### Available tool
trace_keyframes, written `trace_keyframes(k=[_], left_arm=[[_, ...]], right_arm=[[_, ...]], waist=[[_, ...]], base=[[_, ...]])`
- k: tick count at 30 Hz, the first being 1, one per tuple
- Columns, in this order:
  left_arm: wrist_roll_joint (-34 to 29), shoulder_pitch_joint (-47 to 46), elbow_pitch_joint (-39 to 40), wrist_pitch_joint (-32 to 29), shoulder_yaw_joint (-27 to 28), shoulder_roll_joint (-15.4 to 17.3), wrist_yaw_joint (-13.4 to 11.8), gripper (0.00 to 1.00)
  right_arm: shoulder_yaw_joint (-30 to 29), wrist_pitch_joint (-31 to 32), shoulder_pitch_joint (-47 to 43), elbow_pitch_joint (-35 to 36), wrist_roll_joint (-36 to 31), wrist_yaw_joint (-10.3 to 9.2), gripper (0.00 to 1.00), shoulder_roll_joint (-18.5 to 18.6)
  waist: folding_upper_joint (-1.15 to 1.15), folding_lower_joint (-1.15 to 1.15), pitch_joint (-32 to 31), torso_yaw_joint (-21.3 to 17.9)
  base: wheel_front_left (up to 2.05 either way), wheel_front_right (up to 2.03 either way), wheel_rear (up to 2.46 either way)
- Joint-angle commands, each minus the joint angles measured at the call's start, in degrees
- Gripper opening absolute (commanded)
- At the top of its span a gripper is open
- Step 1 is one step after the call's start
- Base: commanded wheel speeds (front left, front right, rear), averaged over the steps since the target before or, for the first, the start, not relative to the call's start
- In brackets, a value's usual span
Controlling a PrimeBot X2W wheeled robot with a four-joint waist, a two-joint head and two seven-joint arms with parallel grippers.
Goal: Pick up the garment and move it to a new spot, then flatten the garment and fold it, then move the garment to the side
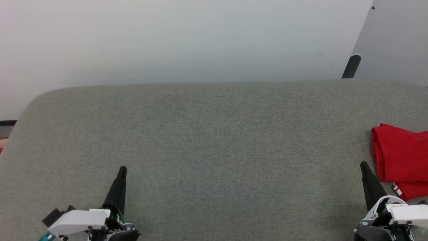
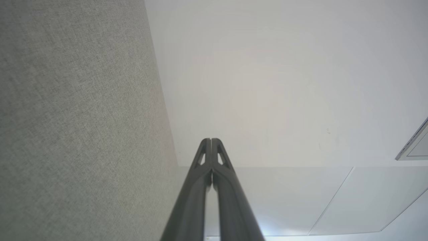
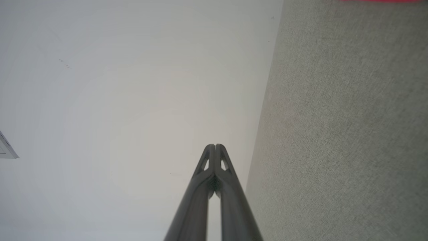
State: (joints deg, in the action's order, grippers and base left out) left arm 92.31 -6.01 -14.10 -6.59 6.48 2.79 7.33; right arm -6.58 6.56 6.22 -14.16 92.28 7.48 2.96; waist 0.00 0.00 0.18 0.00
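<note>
The garment (image 1: 401, 157), red with a bit of striped trim at its near edge, lies folded at the far right of the grey fabric surface (image 1: 207, 140), cut off by the head view's right edge. A thin red strip of the garment (image 3: 381, 1) shows at the top of the right wrist view. My right gripper (image 1: 363, 164) is shut and empty, just left of the garment and apart from it; its tips (image 3: 215, 146) meet. At the lower left my left gripper (image 1: 122, 168) is shut too, holding nothing, its tips (image 2: 211, 140) pressed together.
A white wall rises behind the grey surface. A dark bar (image 1: 351, 67) and a pale grey panel (image 1: 394, 40) stand at the back right. The surface's left corner is rounded, with floor beyond it.
</note>
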Motion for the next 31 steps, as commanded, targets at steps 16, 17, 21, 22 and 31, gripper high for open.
trace_keyframes(k=[16,17,21,22,31], left_arm=[[0.2,-0.6,0.0,-0.1,0.1,0.0,0.3,0.00],[0.2,-0.6,0.0,-0.1,0.1,0.0,0.3,0.00],[0.2,-0.6,0.0,-0.1,0.1,0.0,0.3,0.00],[0.2,-0.6,0.0,-0.1,0.1,0.0,0.3,0.00],[0.2,-0.6,0.0,-0.1,0.1,0.0,0.3,0.00]], right_arm=[[0.1,0.0,0.2,0.0,0.3,0.02,0.00,-0.2],[0.1,0.0,0.2,0.0,0.3,0.02,0.00,-0.2],[0.1,0.0,0.2,0.0,0.3,0.02,0.00,-0.2],[0.1,0.0,0.2,0.0,0.3,0.02,0.00,-0.2],[0.1,0.0,0.2,0.0,0.3,0.02,0.00,-0.2]], waist=[[0.00,0.00,0.0,0.0],[0.00,0.00,0.0,0.0],[0.00,0.00,0.0,0.0],[0.00,0.00,0.0,0.0],[0.00,0.00,0.0,0.0]], base=[[0.00,0.00,0.00],[0.00,0.00,0.00],[0.00,0.00,0.00],[0.00,0.00,0.00],[0.00,0.00,0.00]])
